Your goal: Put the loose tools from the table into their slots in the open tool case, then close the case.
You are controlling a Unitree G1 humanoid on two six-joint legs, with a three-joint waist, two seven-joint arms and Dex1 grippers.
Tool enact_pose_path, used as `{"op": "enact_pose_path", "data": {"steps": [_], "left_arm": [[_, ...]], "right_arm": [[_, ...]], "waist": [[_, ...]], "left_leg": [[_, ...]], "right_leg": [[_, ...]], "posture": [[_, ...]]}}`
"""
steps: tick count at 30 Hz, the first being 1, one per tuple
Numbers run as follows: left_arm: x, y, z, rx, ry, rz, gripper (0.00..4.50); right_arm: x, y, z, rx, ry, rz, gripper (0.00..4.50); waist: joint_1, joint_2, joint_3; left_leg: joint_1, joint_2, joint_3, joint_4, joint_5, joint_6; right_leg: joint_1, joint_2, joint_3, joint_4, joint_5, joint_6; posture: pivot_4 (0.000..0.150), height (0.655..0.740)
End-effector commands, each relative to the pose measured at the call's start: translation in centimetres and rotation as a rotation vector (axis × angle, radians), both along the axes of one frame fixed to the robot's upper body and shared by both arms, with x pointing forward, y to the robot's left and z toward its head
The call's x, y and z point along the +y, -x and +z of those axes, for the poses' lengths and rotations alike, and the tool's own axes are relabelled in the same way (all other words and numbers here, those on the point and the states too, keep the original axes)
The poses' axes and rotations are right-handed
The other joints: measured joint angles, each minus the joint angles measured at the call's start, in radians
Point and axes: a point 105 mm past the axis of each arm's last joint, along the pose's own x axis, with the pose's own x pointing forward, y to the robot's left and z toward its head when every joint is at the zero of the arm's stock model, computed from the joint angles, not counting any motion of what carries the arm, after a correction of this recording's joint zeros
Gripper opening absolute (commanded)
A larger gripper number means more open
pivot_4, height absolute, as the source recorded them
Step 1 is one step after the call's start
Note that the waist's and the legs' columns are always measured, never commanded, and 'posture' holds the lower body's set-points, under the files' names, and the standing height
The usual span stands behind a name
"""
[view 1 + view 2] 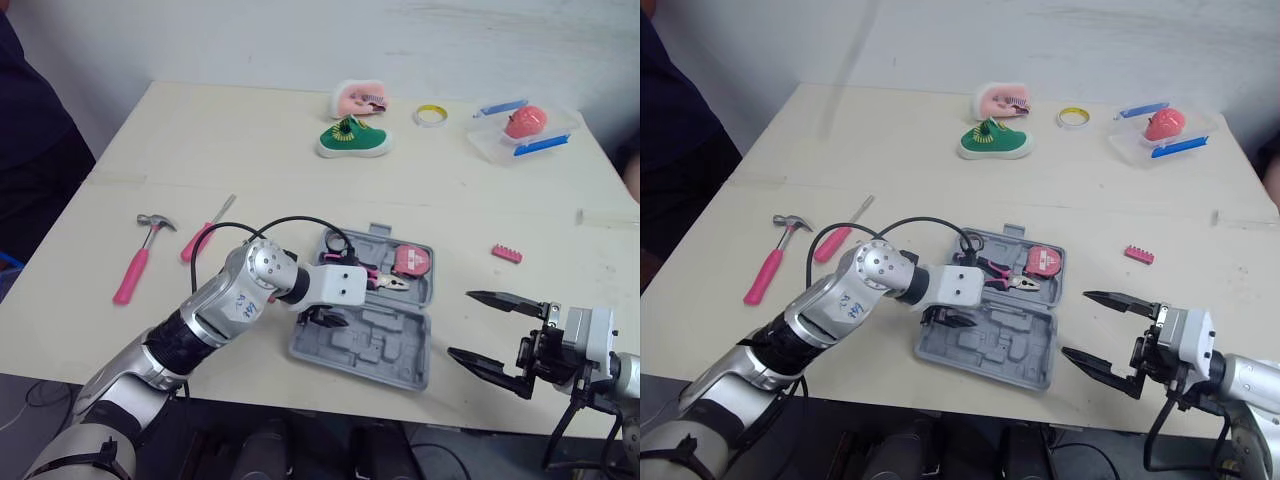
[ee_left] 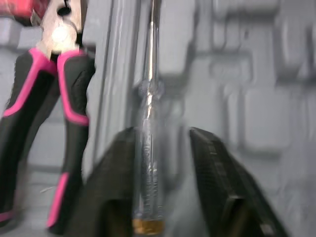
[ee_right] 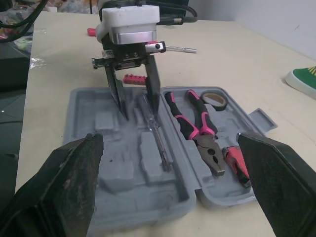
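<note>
Hammer (image 1: 136,263), screwdriver (image 1: 203,234) left of case (image 1: 385,352)

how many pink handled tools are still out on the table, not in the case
2. The hammer lies far left of the tool case; the screwdriver lies just right of it, nearer the case. The left arm may hide others.

My left gripper (image 2: 160,132): black fingers. Tool case (image 1: 372,345) plain grey. Pliers (image 3: 203,121) black, pink stripes. Clear screwdriver (image 2: 148,143), brass-coloured cap. Hammer (image 1: 133,268) and pink screwdriver (image 1: 197,242): pink handles. Tape measure (image 1: 412,261) red. Table (image 1: 200,150) cream.
</note>
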Motion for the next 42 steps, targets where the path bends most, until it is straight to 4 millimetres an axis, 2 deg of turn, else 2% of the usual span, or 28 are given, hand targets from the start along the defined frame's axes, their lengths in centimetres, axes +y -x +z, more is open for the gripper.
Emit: {"op": "enact_pose_path", "data": {"steps": [1, 6, 8, 10, 13, 15, 17, 18, 22, 25, 28, 33, 42], "left_arm": [[-0.2, 1.2, 2.5, -0.053, 0.067, -0.089, 3.94], [0.1, 1.1, 3.5, -0.057, 0.179, -0.090, 3.94], [-0.1, 0.8, 4.4, -0.093, 0.293, -0.128, 3.94], [-0.3, 0.6, 5.4, -0.019, 0.486, -0.107, 3.39], [0.2, -0.2, 5.4, 0.036, 0.630, -0.072, 2.15], [0.7, -0.7, 4.0, 0.031, 0.597, -0.052, 1.13], [0.9, -0.8, 3.1, 0.046, 0.597, -0.045, 0.29], [0.8, -1.0, 2.7, 0.062, 0.620, -0.025, 0.03], [0.7, -0.6, 0.1, 0.099, 0.588, -0.006, 0.03], [0.3, -0.4, -0.2, 0.130, 0.622, 0.024, 0.03], [0.4, -0.2, -1.7, 0.175, 0.555, 0.053, 0.03], [0.5, -1.7, -1.9, 0.102, 0.565, 0.106, 0.03], [0.8, -0.6, -6.2, 0.235, 0.401, 0.131, 0.03]], "right_arm": [[-0.4, 0.4, 0.2, -0.027, 0.003, 0.000, 4.50], [-0.7, 0.7, -0.2, -0.024, 0.003, 0.005, 4.50], [-0.9, 0.8, -0.5, -0.021, 0.000, 0.003, 4.50], [-1.3, 0.9, -0.9, -0.015, -0.002, -0.001, 4.50], [-1.8, 1.0, -1.4, -0.015, -0.005, -0.008, 4.50], [-2.1, 1.0, -1.6, -0.018, -0.006, -0.016, 4.50], [-2.3, 1.1, -1.7, -0.021, -0.010, -0.029, 4.50], [-2.4, 1.1, -1.8, -0.022, -0.010, -0.032, 4.50], [-2.4, 1.3, -2.0, -0.020, -0.007, -0.037, 4.50], [-2.3, 1.4, -1.9, -0.016, -0.009, -0.035, 4.50], [-2.0, 1.5, -1.9, -0.007, -0.008, -0.033, 4.50], [-1.6, 1.4, -1.5, -0.008, -0.009, -0.034, 4.50], [-0.9, 0.7, -0.3, -0.009, -0.004, -0.040, 4.50]], "waist": [[-0.002, 0.000, 0.000], [-0.002, 0.000, 0.000], [-0.001, 0.000, 0.000], [-0.001, 0.000, 0.000], [0.000, 0.000, 0.000], [0.000, 0.000, 0.000], [-0.002, 0.000, 0.000], [-0.001, 0.000, 0.000], [-0.001, 0.000, 0.000], [0.000, 0.000, 0.000], [0.000, 0.001, 0.000], [0.000, 0.001, 0.000], [0.000, 0.003, -0.002]], "left_leg": [[0.000, 0.000, 0.000, 0.000, 0.000, 0.000], [0.000, 0.000, 0.000, 0.000, 0.000, 0.000], [0.001, 0.000, 0.000, 0.000, 0.000, 0.000], [0.001, 0.000, 0.000, 0.001, 0.000, 0.000], [0.001, 0.000, 0.000, 0.002, 0.000, 0.001], [0.001, 0.000, 0.000, 0.002, 0.000, 0.001], [0.001, 0.000, 0.000, 0.001, 0.000, 0.001], [0.001, 0.000, 0.000, 0.001, 0.000, 0.001], [0.001, 0.000, 0.000, 0.002, 0.000, 0.001], [0.001, 0.000, 0.000, 0.001, 0.000, 0.001], [0.001, 0.000, 0.000, 0.001, 0.000, 0.001], [0.001, 0.000, 0.000, 0.001, -0.001, 0.000], [0.002, 0.000, 0.000, 0.001, -0.001, 0.000]], "right_leg": [[0.000, 0.000, 0.000, 0.000, 0.000, 0.000], [0.000, 0.000, 0.000, 0.000, 0.000, 0.000], [0.000, 0.000, 0.000, 0.000, 0.000, 0.000], [0.000, 0.000, 0.000, 0.000, 0.000, 0.000], [0.001, -0.001, -0.001, 0.000, 0.000, 0.000], [0.001, -0.001, -0.001, 0.001, 0.000, 0.000], [0.001, -0.001, -0.001, 0.001, 0.000, 0.000], [0.001, 0.000, -0.001, 0.001, 0.000, 0.000], [0.001, -0.001, -0.001, 0.001, 0.000, 0.000], [0.001, -0.001, -0.001, 0.001, 0.000, 0.000], [0.001, -0.001, -0.001, 0.001, 0.000, 0.000], [0.001, -0.001, -0.001, 0.001, 0.000, 0.000], [0.002, -0.001, -0.001, 0.001, 0.000, 0.000]], "posture": [[0.150, 0.7400], [0.150, 0.7400], [0.150, 0.7400], [0.150, 0.7400], [0.150, 0.7400], [0.150, 0.7400], [0.150, 0.7400], [0.150, 0.7400], [0.150, 0.7400], [0.150, 0.7400], [0.150, 0.7400], [0.150, 0.7400], [0.150, 0.7400]]}}
